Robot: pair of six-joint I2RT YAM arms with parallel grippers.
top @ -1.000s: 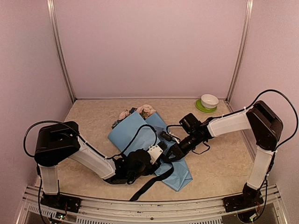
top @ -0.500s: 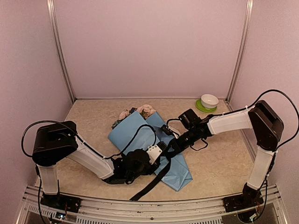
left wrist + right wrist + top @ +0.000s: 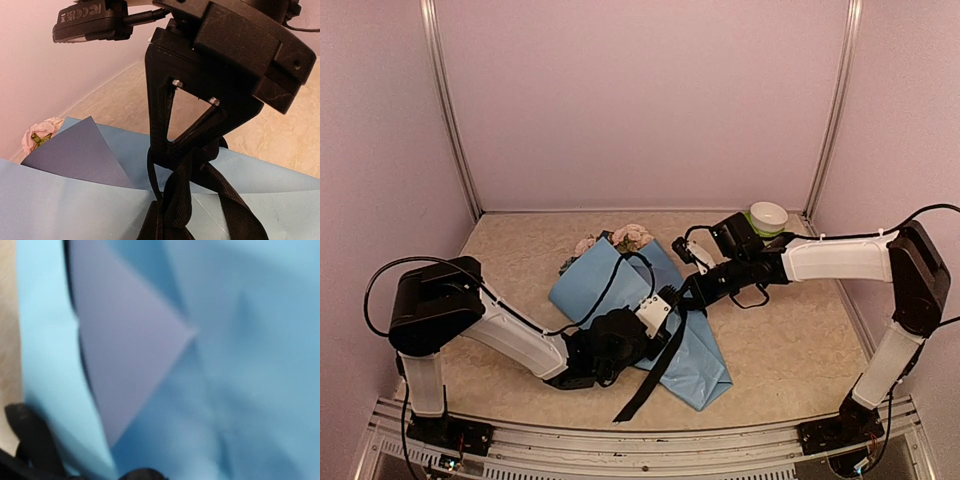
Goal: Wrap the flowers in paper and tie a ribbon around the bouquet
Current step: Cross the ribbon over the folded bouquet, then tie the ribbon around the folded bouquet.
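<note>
**A:** What did the overhead view give?

**B:** The light blue paper cone of the bouquet lay flat mid-desk, on the speckled beige desk. The pale pink and blue-grey flowers poked out of its far end. So the wrapping looked done, and the tying was the step in hand. The long flat black ribbon ran across the cone and trailed off its near edge. The white left arm and the white right arm met over the middle of the cone. A white bowl on a green plate stood well apart in the far right corner.

**A:** And the left wrist view?

**B:** The right jaws stood directly ahead, pinched shut on a bunched loop of ribbon just above the paper. The ribbon dropped from there into the left jaws at the bottom edge, which were also closed on it, as far as could be judged. A muted grey-purple flap of the sheet showed beside them.

**A:** The right wrist view?

**B:** It was blurred, with blue paper filling it and the grey-purple flap again. A black smear sat low on the left, too soft to name.

**A:** What did the next move call for?

**B:** Probably drawing the two ribbon lengths apart to snug the wrap. That needed a steady pull, since thin paper would crumple or slide.
</note>
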